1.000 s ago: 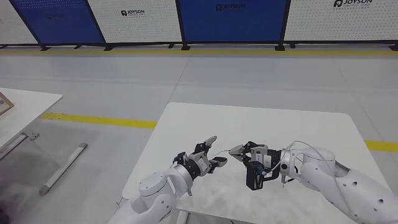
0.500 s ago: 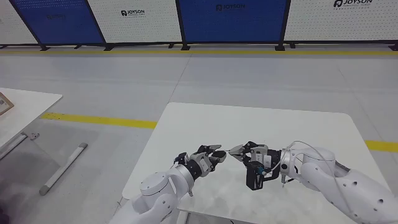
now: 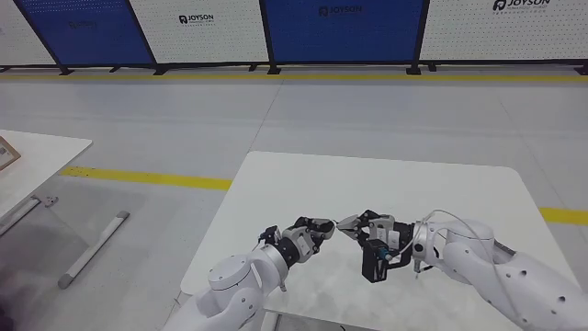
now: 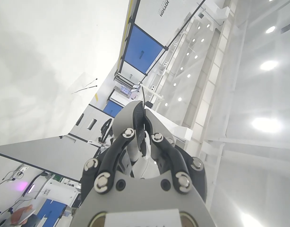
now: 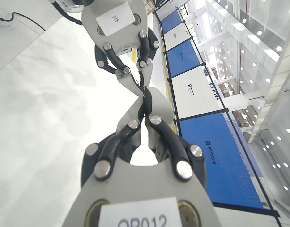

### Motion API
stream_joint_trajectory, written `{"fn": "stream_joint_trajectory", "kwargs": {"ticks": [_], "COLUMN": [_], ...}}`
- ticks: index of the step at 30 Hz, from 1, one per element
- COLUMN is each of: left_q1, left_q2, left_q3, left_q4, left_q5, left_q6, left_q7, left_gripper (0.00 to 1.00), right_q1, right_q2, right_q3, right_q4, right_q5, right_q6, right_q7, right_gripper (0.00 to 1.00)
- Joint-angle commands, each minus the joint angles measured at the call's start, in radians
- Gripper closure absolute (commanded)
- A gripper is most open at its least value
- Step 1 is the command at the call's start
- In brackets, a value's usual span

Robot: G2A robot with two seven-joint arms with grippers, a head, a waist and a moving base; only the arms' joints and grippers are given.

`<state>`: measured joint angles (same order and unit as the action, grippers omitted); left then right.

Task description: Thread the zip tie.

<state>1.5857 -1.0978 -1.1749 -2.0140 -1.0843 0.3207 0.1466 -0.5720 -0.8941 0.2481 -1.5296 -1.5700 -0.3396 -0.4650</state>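
Over the robot-side half of the table [image 3: 386,179], the left claw [image 3: 323,226] and right claw [image 3: 344,224] meet tip to tip, their fingers hard to read from above. The left wrist view shows the left claw clamped on a thin dark zip tie [image 4: 143,94] that pokes past its tips. The right wrist view shows the right claw's fingers pressed together, with whatever they pinch hidden.

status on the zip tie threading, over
Left pincer shut on zip tie, thin end poking past its tips. Right pincer shut, tips meeting left's, over the table. Two thin strands lie on it, apart from both.
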Motion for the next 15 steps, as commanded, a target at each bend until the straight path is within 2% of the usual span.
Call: {"fn": "stream_joint_trajectory", "kwargs": {"ticks": [1,2,4,10,12,14,15], "left_q1": [0.000,0.001,0.002,0.003,0.004,0.005,0.007], "left_q2": [-0.001,-0.001,-0.001,-0.001,-0.001,0.000,0.000], "left_q3": [0.000,0.000,-0.002,0.005,0.012,0.023,0.030], "left_q4": [0.000,0.001,0.002,0.012,0.015,0.018,0.019], "left_q5": [0.003,0.006,0.019,0.094,0.152,0.225,0.271], "left_q6": [0.000,0.001,-0.001,-0.001,-0.015,-0.039,-0.057], "left_q7": [-0.001,-0.001,0.001,0.014,0.022,0.031,0.036], "left_gripper": [1.00,1.00,1.00,1.00,1.00,1.00,1.00], "right_q1": [-0.003,-0.004,-0.006,-0.053,-0.076,-0.105,-0.120], "right_q2": [0.001,0.002,0.008,0.043,0.056,0.070,0.076], "right_q3": [0.005,0.008,0.022,0.092,0.117,0.146,0.158], "right_q4": [-0.003,-0.004,-0.008,-0.029,-0.035,-0.042,-0.043], "right_q5": [0.000,0.000,0.000,0.000,0.007,0.029,0.049], "right_q6": [0.000,0.000,0.000,0.003,0.004,0.000,0.000], "right_q7": [0.001,0.000,-0.005,-0.021,-0.022,-0.015,-0.010], "right_gripper": [0.87,0.75,0.62,0.51,0.47,0.35,0.33]}}
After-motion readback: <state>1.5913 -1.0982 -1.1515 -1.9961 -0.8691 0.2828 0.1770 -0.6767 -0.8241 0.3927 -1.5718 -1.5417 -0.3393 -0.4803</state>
